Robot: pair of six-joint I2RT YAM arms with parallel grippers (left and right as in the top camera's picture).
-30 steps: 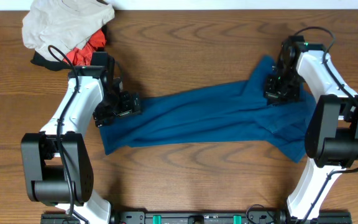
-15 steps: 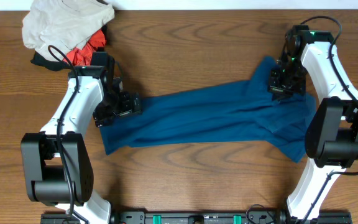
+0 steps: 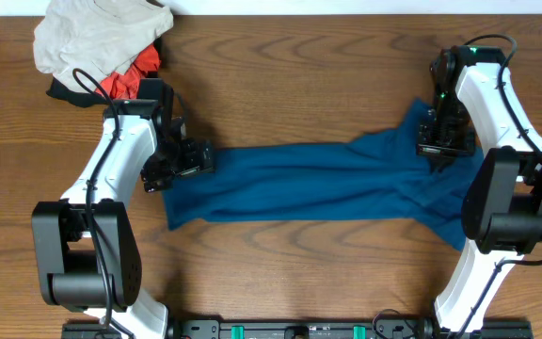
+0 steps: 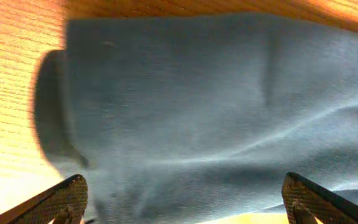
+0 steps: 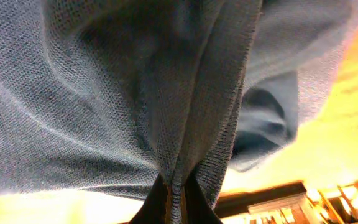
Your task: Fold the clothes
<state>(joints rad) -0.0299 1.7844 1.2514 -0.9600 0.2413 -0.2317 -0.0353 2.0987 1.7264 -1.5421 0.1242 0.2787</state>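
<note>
Blue garment (image 3: 309, 184) is strung out across the middle of the wooden table (image 3: 299, 75), so we figure we're on the flatten-it-out step. Our right gripper (image 5: 174, 198) is pinched tight on its bunched right end. Our left gripper (image 4: 185, 208) gapes wide over the left end and probably needs to grab there next.

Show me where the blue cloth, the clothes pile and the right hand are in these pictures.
blue cloth (image 3: 299, 184), overhead view, its flat middle.
clothes pile (image 3: 87, 33), overhead view, beige top piece.
right hand (image 5: 176, 198), right wrist view, between its fingertips.

One blue garment (image 3: 309, 179); one clothes pile (image 3: 97, 42); two arms (image 3: 120, 160) (image 3: 497, 104).
</note>
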